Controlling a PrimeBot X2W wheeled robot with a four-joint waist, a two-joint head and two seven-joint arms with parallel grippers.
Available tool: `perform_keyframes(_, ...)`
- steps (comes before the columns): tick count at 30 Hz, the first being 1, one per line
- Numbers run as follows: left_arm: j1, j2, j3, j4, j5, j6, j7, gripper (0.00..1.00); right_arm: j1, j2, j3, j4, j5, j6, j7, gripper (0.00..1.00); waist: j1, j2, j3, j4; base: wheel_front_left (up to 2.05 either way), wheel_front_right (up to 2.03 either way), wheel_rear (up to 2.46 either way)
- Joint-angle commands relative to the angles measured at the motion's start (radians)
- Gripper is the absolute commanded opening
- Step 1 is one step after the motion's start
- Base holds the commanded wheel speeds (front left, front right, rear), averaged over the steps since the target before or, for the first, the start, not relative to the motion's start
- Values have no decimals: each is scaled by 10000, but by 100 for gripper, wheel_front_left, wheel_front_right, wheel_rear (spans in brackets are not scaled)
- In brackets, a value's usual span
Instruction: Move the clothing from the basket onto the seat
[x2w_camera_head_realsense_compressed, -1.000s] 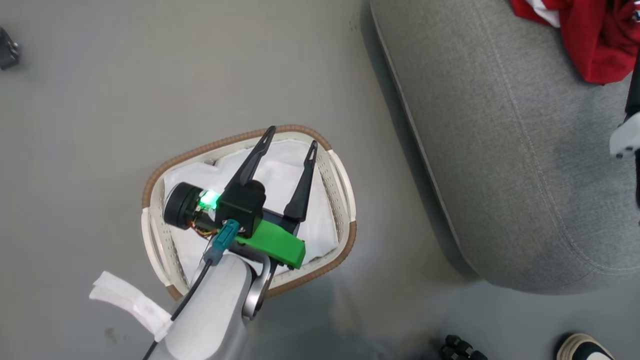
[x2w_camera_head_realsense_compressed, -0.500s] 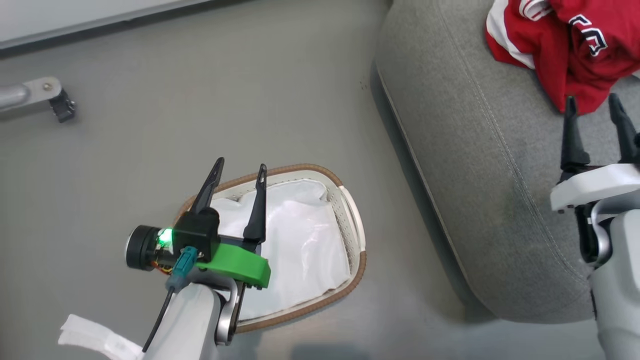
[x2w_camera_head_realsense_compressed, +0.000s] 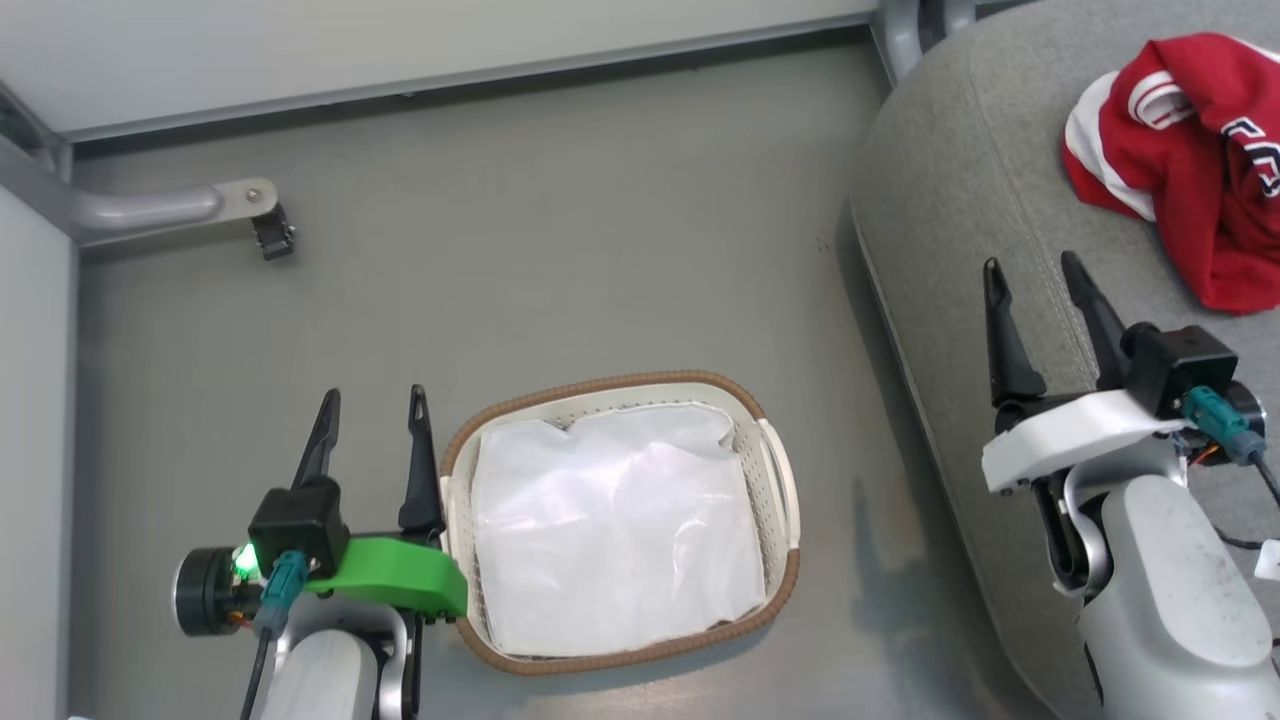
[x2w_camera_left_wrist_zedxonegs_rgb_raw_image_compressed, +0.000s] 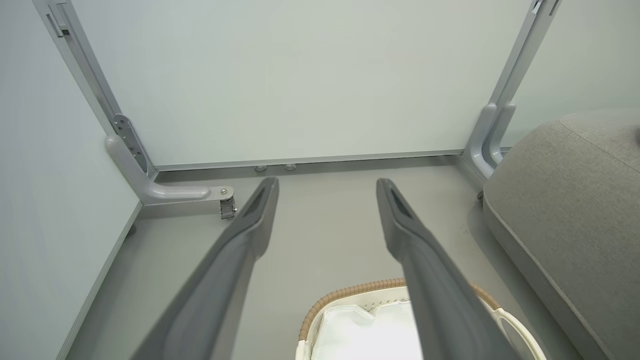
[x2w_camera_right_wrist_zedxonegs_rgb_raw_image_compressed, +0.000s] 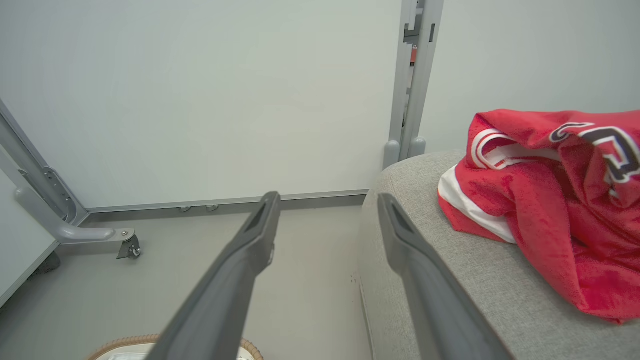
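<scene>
Grey floor (x2w_camera_head_realsense_compressed: 560, 220) with a pale wall (x2w_camera_head_realsense_compressed: 400, 40) along the top. The head view takes in more of both than a second ago, but that's the head swinging up, not stuff moving.

What really changed: the left gripper (x2w_camera_head_realsense_compressed: 373, 393) was hanging right over the basket (x2w_camera_head_realsense_compressed: 620, 382) back then, fingers across the white liner (x2w_camera_head_realsense_compressed: 620, 540). Now it's off at the basket's left side, just beside the rim, over floor. The right gripper (x2w_camera_head_realsense_compressed: 1032, 262) was barely in frame a second ago. Half a second ago its tips sat right at the hem of the clothing (x2w_camera_head_realsense_compressed: 1180, 150), and now it's back from it with bare grey cushion between.

Both grippers are spread wide and hold nothing. Each wrist view shows a clean gap between the fingers.

The clothing is bunched up on the seat (x2w_camera_head_realsense_compressed: 960, 180), red with white stripes and a bit of lettering showing. It lies ahead and to the right of the right gripper, near but not touching, and that gripper's tips are over the seat's left edge. From the left gripper it's well apart, with the whole basket and a strip of floor between. What shows inside the basket is just the liner.
</scene>
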Motion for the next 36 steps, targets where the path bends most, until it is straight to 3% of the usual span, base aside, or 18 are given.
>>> perform_keyframes(1, 254, 38, 118, -10, 40, 61, 8, 100, 255, 5, 47, -43, -5, -11, -44, 100, 0, 0, -447, 408, 0, 0, 0)
perform_keyframes(10, 1125, 38, 655, -220, 33, 88, 8, 100, 1058, 205, 366, -176, 83, -11, -44, 100, 0, 0, -1139, 701, 0, 0, 0)
perform_keyframes(26, 2196, 40, 975, -174, -465, -316, 8, 100, 2379, 78, 625, 215, -154, -11, -44, 100, 0, 0, -1974, 1006, 0, 0, 0)
perform_keyframes(27, 2033, -2, 948, -195, -447, -308, 1, 0, 2301, 148, 635, 193, -140, 0, 0, 0, 0, 0, -1943, 973, 0, 0, 0)
perform_keyframes(31, 2071, -23, 958, 79, -629, -326, 51, 0, 2408, 232, 605, 434, -2, 2, 75, 0, 0, 0, -1963, 982, 0, 0, 0)
perform_keyframes(36, 1975, -19, 1103, 54, -1607, -436, 322, 0, 2419, 255, 442, 349, 992, 1, 372, 0, 0, 0, -1990, 965, 0, 0, 0)
